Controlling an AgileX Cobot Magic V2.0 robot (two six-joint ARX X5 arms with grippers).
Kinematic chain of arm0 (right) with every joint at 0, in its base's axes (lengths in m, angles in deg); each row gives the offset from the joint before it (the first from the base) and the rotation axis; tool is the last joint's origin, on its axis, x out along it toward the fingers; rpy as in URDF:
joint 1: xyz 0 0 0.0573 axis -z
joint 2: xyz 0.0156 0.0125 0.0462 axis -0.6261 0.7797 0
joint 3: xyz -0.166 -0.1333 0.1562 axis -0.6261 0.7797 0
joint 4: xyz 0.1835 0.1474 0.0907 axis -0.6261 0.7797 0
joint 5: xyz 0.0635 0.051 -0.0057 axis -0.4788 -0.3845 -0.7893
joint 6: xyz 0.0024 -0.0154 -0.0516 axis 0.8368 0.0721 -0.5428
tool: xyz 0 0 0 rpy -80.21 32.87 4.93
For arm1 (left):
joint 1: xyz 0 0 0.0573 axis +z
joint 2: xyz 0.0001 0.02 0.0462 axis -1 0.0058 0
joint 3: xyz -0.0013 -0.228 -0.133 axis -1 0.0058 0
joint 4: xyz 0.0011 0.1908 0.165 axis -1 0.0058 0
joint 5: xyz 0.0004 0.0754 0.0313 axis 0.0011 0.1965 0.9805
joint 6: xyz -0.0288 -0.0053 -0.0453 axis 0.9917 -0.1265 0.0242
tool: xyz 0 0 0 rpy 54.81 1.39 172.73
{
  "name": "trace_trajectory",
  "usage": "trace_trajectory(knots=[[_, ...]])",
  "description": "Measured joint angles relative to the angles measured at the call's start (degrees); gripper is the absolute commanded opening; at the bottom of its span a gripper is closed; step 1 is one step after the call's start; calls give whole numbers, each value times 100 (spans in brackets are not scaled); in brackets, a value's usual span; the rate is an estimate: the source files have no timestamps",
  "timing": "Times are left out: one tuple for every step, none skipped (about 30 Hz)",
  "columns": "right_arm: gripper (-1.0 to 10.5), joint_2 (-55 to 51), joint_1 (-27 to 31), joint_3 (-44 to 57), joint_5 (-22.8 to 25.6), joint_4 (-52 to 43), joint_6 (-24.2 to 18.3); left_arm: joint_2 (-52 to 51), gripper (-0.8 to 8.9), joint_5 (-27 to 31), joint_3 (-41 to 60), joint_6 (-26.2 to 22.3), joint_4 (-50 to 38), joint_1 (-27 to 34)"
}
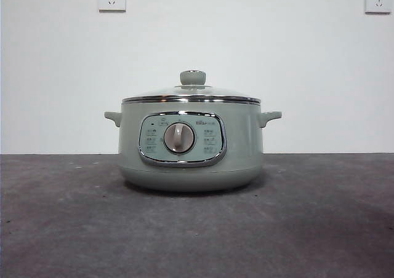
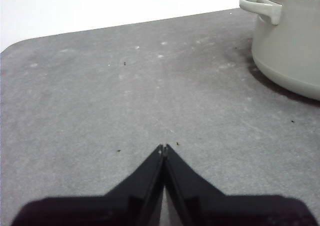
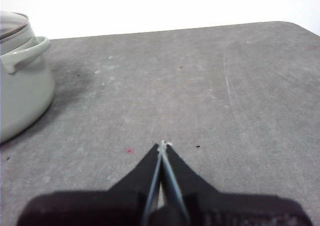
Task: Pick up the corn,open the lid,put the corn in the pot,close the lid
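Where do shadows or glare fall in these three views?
Front view: soft shadow under the pot, faint glare on the glass lid. Left wrist view: dark shadow at the pot's base, wall overexposed. Right wrist view: the same, pot edge slightly soft.

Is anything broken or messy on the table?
Nothing broken or spilled. The lid sits level on the pot. One odd thing: no corn shows in any view. Both the left gripper and right gripper are shut and empty.

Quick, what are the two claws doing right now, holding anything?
Left gripper: shut, holding nothing, over bare table.
Right gripper: shut, holding nothing, over bare table.
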Motion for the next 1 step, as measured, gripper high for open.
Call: trace_trajectory(knots=[[-16, 0, 0, 0, 0, 2, -2, 0, -2, 0, 0, 0, 0, 0]])
